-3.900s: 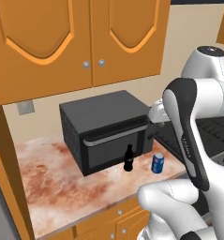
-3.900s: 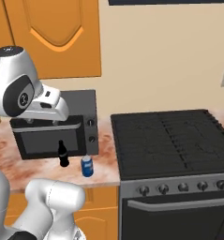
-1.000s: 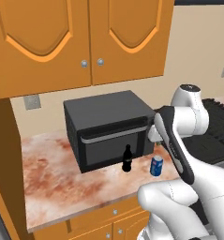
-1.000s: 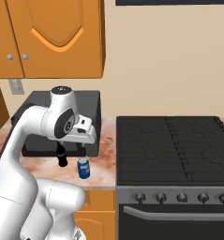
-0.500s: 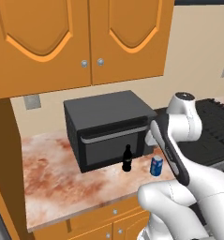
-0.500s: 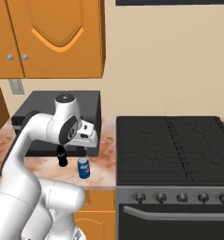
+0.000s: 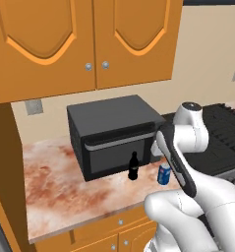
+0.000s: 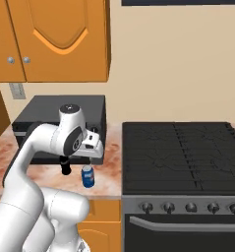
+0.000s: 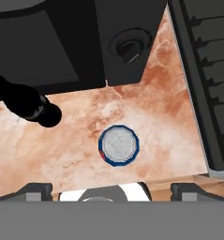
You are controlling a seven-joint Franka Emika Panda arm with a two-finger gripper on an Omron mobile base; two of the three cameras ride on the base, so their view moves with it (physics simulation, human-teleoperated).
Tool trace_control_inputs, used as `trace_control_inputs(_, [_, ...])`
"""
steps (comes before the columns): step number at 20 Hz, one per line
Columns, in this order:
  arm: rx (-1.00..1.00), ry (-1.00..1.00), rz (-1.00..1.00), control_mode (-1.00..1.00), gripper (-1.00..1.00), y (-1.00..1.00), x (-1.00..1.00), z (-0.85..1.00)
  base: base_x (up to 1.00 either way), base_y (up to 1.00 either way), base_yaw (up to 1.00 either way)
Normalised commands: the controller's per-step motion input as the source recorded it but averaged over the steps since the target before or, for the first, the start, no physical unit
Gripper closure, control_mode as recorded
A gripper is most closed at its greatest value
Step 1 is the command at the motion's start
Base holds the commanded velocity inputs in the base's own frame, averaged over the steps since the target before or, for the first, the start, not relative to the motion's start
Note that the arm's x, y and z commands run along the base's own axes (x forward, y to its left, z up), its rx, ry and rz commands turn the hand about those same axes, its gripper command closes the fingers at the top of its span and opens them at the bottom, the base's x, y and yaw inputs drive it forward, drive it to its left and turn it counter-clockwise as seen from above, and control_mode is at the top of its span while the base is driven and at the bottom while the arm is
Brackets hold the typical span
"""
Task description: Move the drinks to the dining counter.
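While the jaws stand wide, the blue can sits centred just beyond them.

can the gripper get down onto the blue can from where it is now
Probably yes. The open gripper looks straight down on the blue can, with bare counter around it. The bottle stands apart to one side and the microwave behind, neither over the can.

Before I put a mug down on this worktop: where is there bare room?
The widest free patch is the marbled worktop left of the microwave. Crowded: bottle and can stand before the microwave, gripper above.
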Motion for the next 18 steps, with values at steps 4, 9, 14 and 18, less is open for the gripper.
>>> trace_control_inputs(4, [0.0,-0.03,-0.03,-1.0,-1.0,0.0,-0.13,0.0,0.0,0.0,0.0])
trace_control_inputs(9, [0.0,-0.02,-0.04,-1.0,-1.0,0.0,-0.06,-0.03,0.0,0.0,0.0])
trace_control_inputs(14, [-0.01,-0.01,-0.05,-1.0,-1.0,0.0,0.0,-0.11,0.0,0.0,0.0])
trace_control_inputs(18, [0.0,-0.05,-0.01,-1.0,-1.0,0.0,0.0,-0.11,0.0,0.0,0.0])
